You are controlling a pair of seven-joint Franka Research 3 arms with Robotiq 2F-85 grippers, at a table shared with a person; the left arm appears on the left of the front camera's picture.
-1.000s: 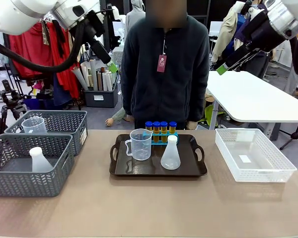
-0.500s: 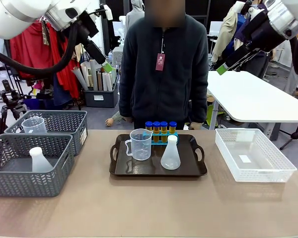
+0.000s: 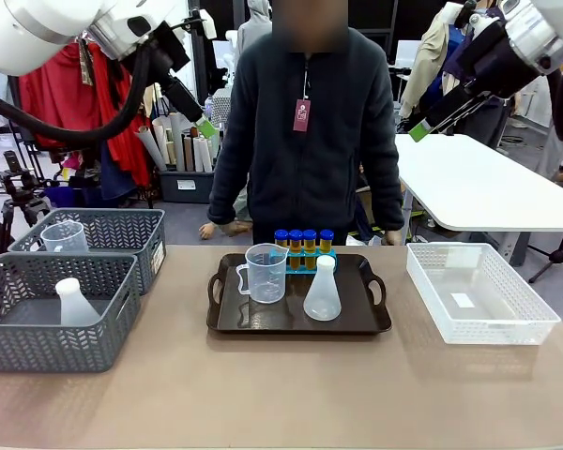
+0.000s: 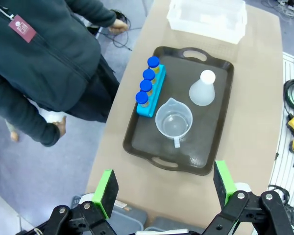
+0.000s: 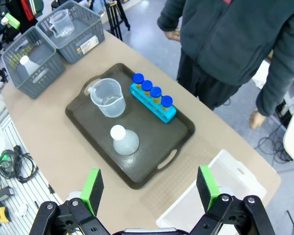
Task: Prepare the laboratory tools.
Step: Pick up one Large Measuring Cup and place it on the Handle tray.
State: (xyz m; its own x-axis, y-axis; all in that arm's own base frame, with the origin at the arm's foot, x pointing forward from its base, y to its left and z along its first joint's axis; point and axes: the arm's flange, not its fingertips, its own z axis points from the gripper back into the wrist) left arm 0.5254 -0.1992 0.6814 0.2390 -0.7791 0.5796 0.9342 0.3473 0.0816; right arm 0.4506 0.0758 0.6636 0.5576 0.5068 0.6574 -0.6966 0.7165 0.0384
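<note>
A dark tray at the table's middle carries a clear measuring jug, a translucent white conical flask and several yellow tubes with blue caps in a blue rack. My left gripper hangs high at the upper left, far above the table. In the left wrist view it stands open over the tray, with nothing between its fingers. My right gripper hangs high at the upper right, and the right wrist view shows it open and empty above the tray.
Two grey mesh baskets stand at the left, the near one holding a second flask, the far one a second jug. A white mesh basket stands at the right. A person stands at the far edge, arms down.
My left gripper has shifted slightly to the left, high above the table. The person's arms have swung outward from the body. The right arm and the tray's things have not moved.
</note>
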